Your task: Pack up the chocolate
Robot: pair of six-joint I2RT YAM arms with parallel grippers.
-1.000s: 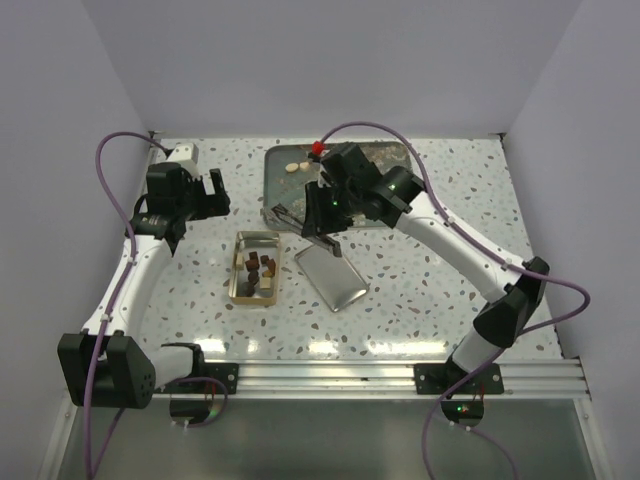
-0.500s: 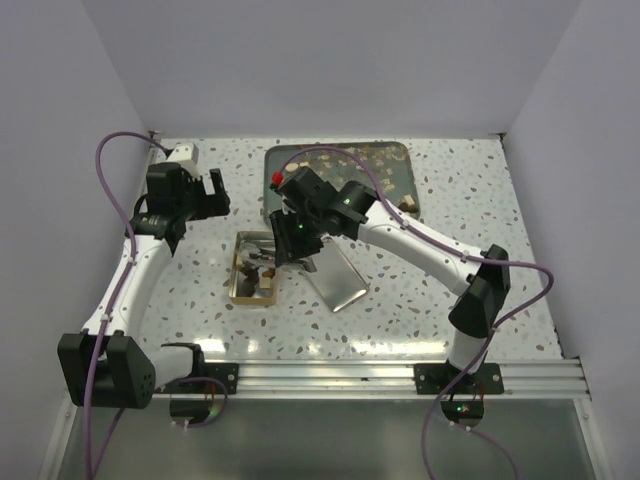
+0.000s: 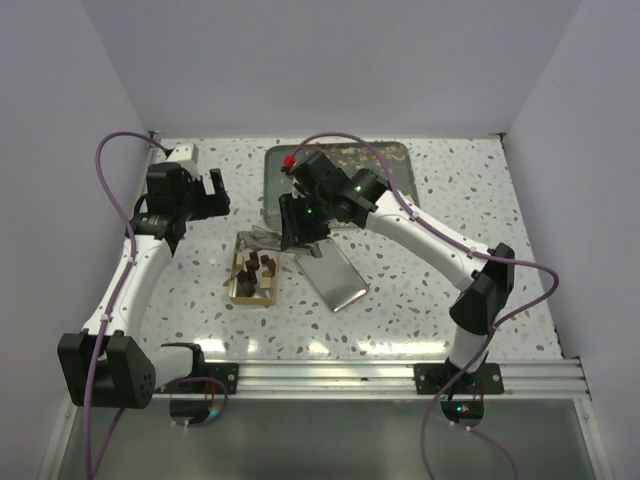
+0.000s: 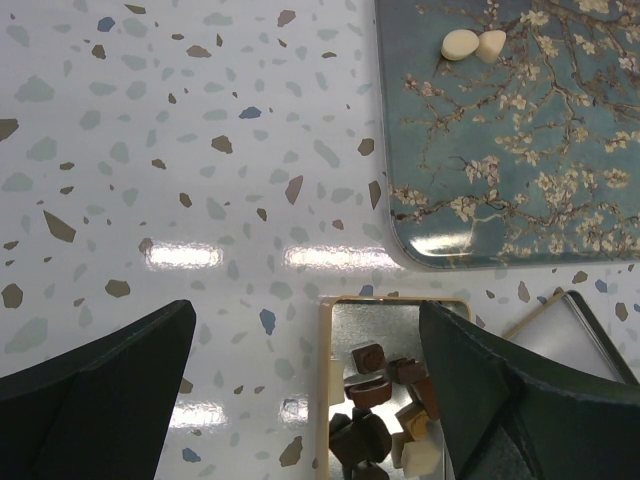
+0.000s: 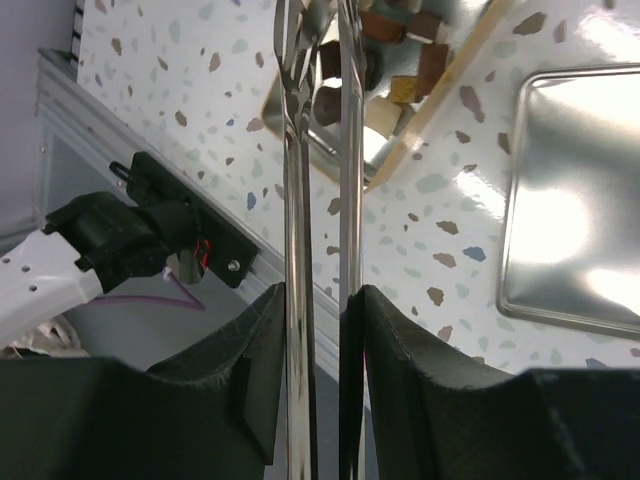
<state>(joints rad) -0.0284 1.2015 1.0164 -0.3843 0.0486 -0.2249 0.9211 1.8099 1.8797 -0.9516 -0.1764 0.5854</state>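
Several brown and tan chocolate pieces lie in the open gold tin. The left wrist view shows the chocolate in the tin, and two cream pieces on the teal tray. My right gripper is shut on metal tongs. In the right wrist view the tongs run up from that gripper to the tin, their tips over the chocolate. I cannot tell whether a piece sits between the tips. My left gripper hangs open at the back left, holding nothing.
The tin's lid lies flat just right of the tin, also visible as the lid in the right wrist view. The teal tray sits at the back, partly under the right arm. The table's front rail runs along the near edge.
The right arm swung with the tongs from the tray to over the tin, then drew back slightly. The tongs' arms spread a little. The left arm has not moved.
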